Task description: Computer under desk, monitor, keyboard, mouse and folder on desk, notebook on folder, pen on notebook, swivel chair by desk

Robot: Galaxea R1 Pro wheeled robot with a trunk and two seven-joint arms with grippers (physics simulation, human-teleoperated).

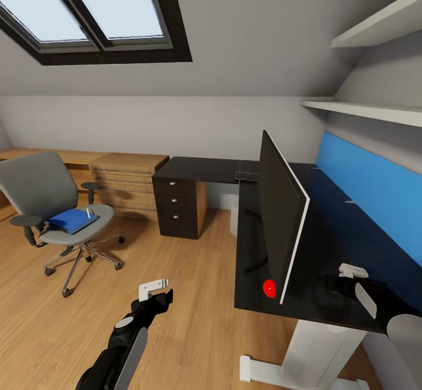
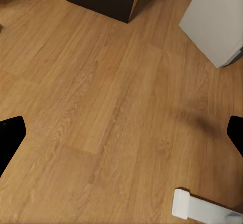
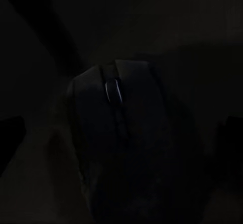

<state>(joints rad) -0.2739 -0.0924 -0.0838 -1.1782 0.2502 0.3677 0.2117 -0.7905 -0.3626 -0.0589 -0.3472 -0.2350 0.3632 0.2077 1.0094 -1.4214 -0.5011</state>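
Note:
The monitor stands on the black desk, seen nearly edge-on. Behind it my right gripper hangs low over the desk, open, with the dark mouse lying on the desktop between its fingers at close range. The keyboard lies at the desk's far corner. The computer stands on the floor under the desk. My left gripper is open over bare floor. The swivel chair stands apart at the left, with the blue folder and a whitish pen on its seat. I cannot make out the notebook.
A dark drawer pedestal holds up the desk's far wing, beside a wooden drawer unit. The desk's white foot lies on the floor near my left gripper. A blue wall panel and shelves line the right wall.

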